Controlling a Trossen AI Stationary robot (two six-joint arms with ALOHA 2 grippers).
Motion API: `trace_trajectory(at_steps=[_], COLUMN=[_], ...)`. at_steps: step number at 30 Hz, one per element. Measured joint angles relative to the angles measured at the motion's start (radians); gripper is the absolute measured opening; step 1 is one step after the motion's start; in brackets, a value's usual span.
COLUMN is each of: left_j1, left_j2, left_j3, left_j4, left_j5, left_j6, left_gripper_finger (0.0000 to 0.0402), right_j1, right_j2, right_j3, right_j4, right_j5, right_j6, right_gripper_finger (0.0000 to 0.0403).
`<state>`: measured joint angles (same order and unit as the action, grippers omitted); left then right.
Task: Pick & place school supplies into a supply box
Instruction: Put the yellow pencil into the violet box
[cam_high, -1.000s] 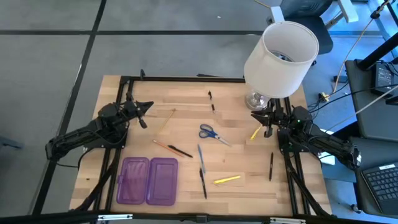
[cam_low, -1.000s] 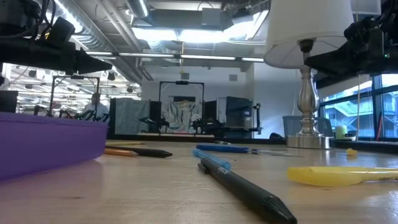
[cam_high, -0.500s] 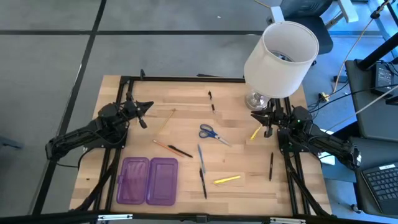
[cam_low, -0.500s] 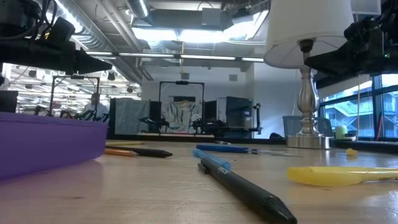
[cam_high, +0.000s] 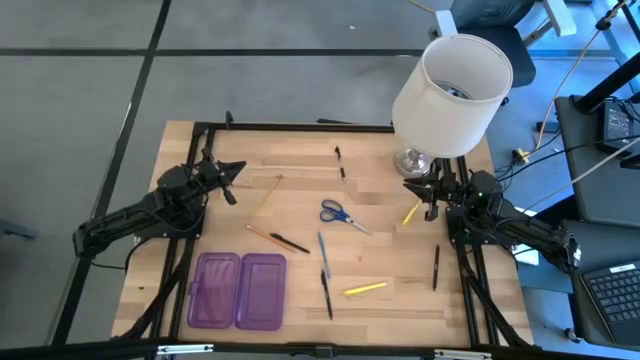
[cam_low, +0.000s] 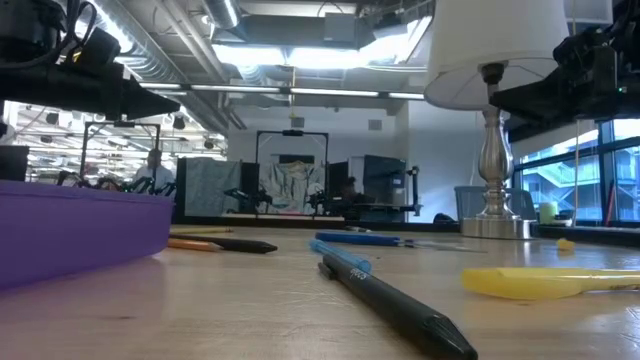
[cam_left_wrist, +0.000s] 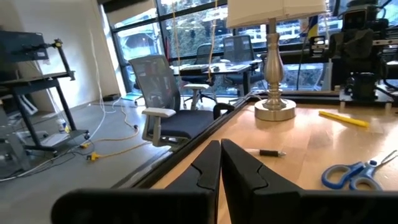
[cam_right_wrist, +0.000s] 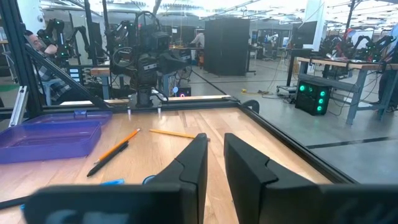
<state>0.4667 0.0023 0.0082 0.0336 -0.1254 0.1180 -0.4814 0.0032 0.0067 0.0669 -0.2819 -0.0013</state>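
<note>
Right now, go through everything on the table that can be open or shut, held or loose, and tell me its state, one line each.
supply box: open, both halves flat, nothing inside.
scissors: lying loose on the table, blades shut.
left gripper: fingers nearly together, holding nothing.
right gripper: narrow gap between fingers, holding nothing.
pens and pencils: scattered loose on the table, none in the box.
lamp: upright at the far right corner.

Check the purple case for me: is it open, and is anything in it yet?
Open and empty. The supply box lies flat with both halves spread side by side near the table's front left, and nothing shows inside either half from above.
</note>
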Motion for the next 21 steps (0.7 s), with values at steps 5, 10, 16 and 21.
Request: trace_trajectory(at_steps=[5,10,16,21], left_j1=[0.000,0.000,0.000,0.000], left_j2=[0.000,0.000,0.000,0.000], left_j3=[0.000,0.000,0.000,0.000], left_j4=[0.000,0.000,0.000,0.000], left_j5=[-0.012,-0.012,-0.012,-0.011], left_j6=[0.038,0.042,0.007,-0.042], left_gripper_finger=[0.0008,0.0017,0.0072,0.0120], right_j1=[0.000,0.000,0.000,0.000], right_j2=[0.000,0.000,0.000,0.000], right_j3=[0.000,0.000,0.000,0.000], right_j4=[0.000,-0.002,-0.003,-0.003], right_j5=[0.000,0.000,0.000,0.000], right_j6=[0.000,0.000,0.000,0.000], right_gripper_finger=[0.0060,0.0060,0.0060,0.0060])
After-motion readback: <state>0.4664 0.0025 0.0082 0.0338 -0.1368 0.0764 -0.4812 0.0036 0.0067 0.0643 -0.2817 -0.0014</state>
